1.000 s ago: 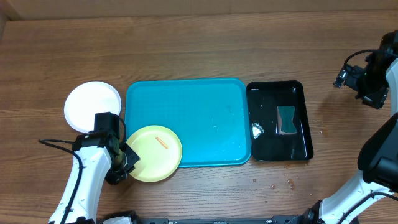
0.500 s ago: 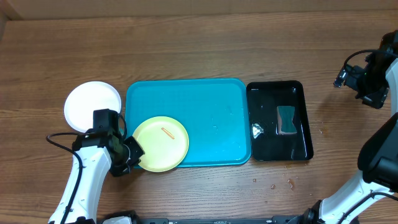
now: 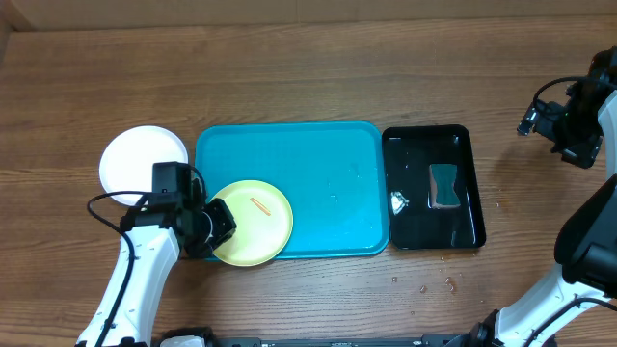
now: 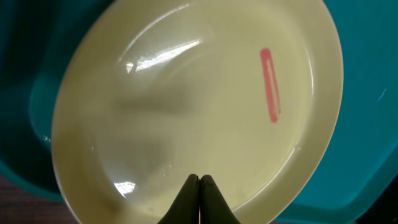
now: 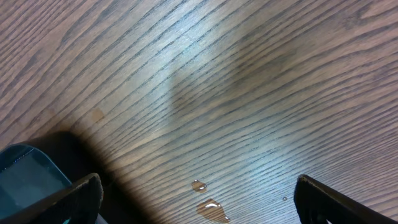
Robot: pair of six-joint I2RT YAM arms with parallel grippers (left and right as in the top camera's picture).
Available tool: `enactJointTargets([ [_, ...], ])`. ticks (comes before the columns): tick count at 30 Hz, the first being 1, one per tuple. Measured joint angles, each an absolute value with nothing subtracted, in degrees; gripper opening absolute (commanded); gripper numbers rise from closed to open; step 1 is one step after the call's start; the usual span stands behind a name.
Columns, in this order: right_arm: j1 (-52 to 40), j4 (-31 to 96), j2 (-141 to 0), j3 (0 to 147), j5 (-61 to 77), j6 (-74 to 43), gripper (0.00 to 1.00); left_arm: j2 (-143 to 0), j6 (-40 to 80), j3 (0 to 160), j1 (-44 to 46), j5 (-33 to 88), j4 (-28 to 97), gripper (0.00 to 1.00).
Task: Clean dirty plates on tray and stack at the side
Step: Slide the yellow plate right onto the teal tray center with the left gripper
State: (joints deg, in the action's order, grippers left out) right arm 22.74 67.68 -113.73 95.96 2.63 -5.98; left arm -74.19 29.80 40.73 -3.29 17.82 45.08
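The yellow-green plate (image 3: 253,223) with an orange smear (image 3: 258,204) lies on the front left corner of the turquoise tray (image 3: 318,164), its edge overhanging the tray rim. In the left wrist view the plate (image 4: 186,93) fills the frame. My left gripper (image 3: 218,227) is shut, with its tips (image 4: 199,182) over the plate's near rim, holding nothing. A white plate (image 3: 144,163) sits on the table left of the tray. The mint-blue plate is not in view. My right gripper (image 3: 557,127) is open and empty (image 5: 199,199) above bare wood at the far right.
A glossy black tray (image 3: 434,188) stands right of the turquoise tray and holds a teal sponge (image 3: 443,185) and a small white scrap (image 3: 398,201). Water drops (image 5: 208,205) lie on the wood near it.
The yellow-green plate slid a little right and back on the tray. My left gripper then moved up and right over its rim. The right arm has not moved.
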Motion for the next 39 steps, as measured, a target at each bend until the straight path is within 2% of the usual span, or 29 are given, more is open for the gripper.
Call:
enactJointTargets([
  [10,22.74,67.68,-113.73,95.96,2.61,-5.98,1.0,-74.19,29.82,53.06,-0.05,17.5,52.77,0.04],
  [11,22.74,67.64,-113.73,95.96,2.59,-5.98,1.0,-74.19,29.85,53.56,0.64,17.37,52.84,0.08],
  [12,22.74,67.66,-113.73,95.96,2.59,-6.0,1.0,-74.19,29.95,53.8,1.58,16.84,53.49,0.23],
  [16,22.74,67.66,-113.73,95.96,2.61,-5.98,1.0,-74.28,30.85,53.82,3.73,12.1,59.72,0.5],
  [17,22.74,67.68,-113.73,95.96,2.59,-5.98,1.0,-74.46,31.51,53.82,3.79,10.61,61.47,0.54],
  [24,22.72,67.68,-113.73,95.96,2.61,-6.0,1.0,-77.56,31.57,53.76,3.75,5.89,68.84,0.52],
  [30,22.74,67.66,-113.73,95.96,2.59,-5.98,1.0,-80.03,33.06,50.3,3.75,4.43,66.81,0.41],
  [35,22.74,67.68,-113.73,95.96,2.59,-5.98,1.0,-81.65,35.16,48.53,3.75,3.84,65.01,0.35],
  [39,22.74,67.7,-113.73,95.96,2.59,-6.0,1.0,-82.35,37.19,48.23,3.75,3.57,64.2,0.34],
])
